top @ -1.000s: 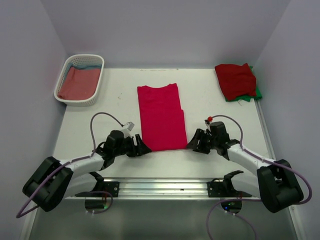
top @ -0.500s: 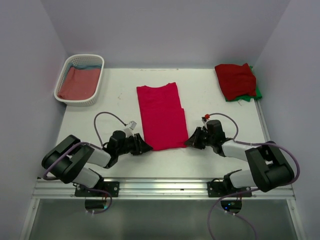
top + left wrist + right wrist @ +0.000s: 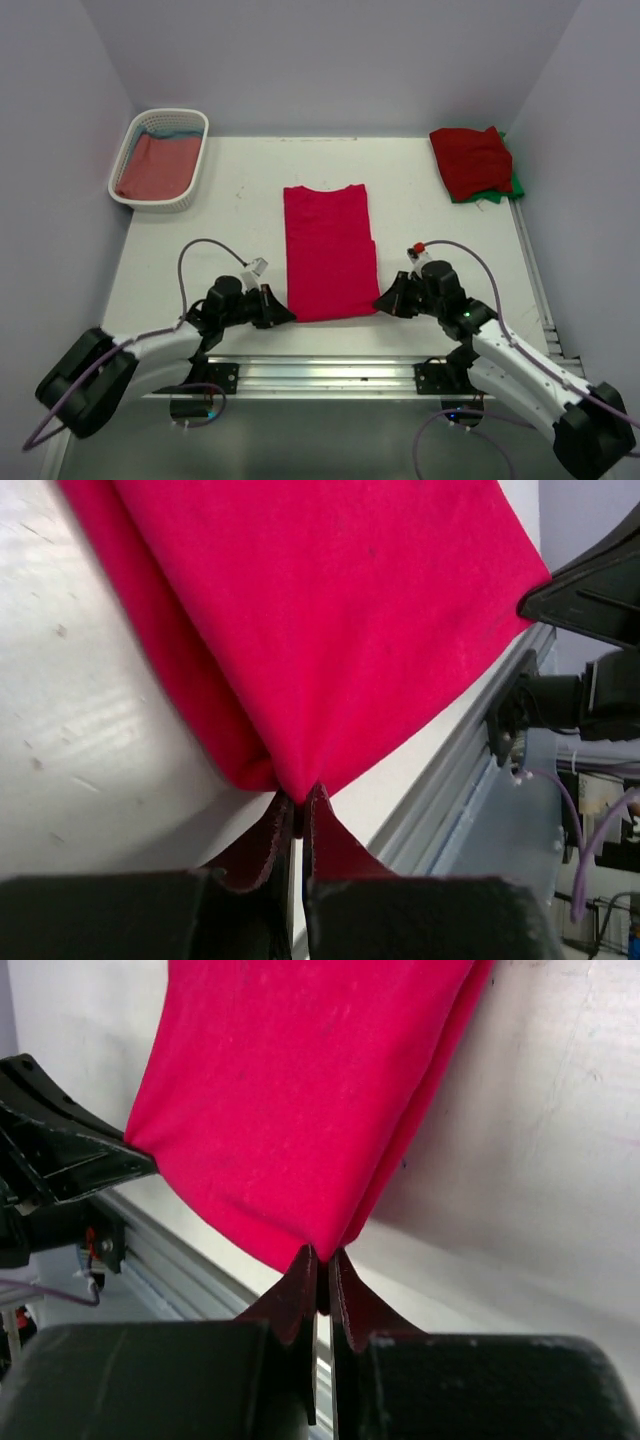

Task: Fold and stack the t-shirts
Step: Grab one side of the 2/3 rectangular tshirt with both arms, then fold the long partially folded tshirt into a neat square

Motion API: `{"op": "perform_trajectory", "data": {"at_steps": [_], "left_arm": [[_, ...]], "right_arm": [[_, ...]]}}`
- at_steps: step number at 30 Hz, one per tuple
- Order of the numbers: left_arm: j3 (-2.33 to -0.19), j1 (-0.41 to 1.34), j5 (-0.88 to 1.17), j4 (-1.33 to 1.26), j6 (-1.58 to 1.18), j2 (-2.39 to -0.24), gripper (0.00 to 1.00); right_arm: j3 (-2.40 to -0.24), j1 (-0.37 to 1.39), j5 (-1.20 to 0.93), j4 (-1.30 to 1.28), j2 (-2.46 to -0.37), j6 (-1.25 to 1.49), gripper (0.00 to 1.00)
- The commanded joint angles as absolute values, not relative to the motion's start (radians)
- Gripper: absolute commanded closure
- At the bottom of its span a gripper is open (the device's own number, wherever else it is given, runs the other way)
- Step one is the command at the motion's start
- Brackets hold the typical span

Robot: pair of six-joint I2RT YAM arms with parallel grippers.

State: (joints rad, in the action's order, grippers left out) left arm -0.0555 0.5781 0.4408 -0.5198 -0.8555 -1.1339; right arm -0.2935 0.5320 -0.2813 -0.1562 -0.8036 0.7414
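Note:
A bright crimson t-shirt [image 3: 328,250] lies folded into a long strip in the middle of the table. My left gripper [image 3: 286,316] is shut on its near left corner [image 3: 285,780]. My right gripper [image 3: 382,304] is shut on its near right corner [image 3: 322,1247]. Both near corners are lifted a little off the table. A darker red t-shirt [image 3: 470,160] lies folded on a green one [image 3: 516,184] at the back right. A dusty-red t-shirt [image 3: 152,166] and a blue one [image 3: 172,130] lie in the basket.
The white slatted basket [image 3: 196,158] stands at the back left. A metal rail [image 3: 330,372] runs along the near table edge just in front of the held hem. Grey walls close in the back and both sides.
Both grippers have closed on the crimson shirt's near corners. The shirt has slid a little toward the near edge and to the right. Both arms have drawn back a little.

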Motion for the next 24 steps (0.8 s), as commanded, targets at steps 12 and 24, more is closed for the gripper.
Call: {"op": "perform_trajectory", "data": {"at_steps": [12, 24], "left_arm": [[-0.32, 0.635, 0.318, 0.325, -0.833, -0.561, 1.0], [-0.621, 0.591, 0.008, 0.131, -0.545, -0.92, 1.0]], "right_arm": [[-0.528, 0.549, -0.172, -0.603, -0.557, 0.695, 1.0], [-0.834, 0.535, 0.047, -0.201, -1.167, 0.489, 1.0]]}}
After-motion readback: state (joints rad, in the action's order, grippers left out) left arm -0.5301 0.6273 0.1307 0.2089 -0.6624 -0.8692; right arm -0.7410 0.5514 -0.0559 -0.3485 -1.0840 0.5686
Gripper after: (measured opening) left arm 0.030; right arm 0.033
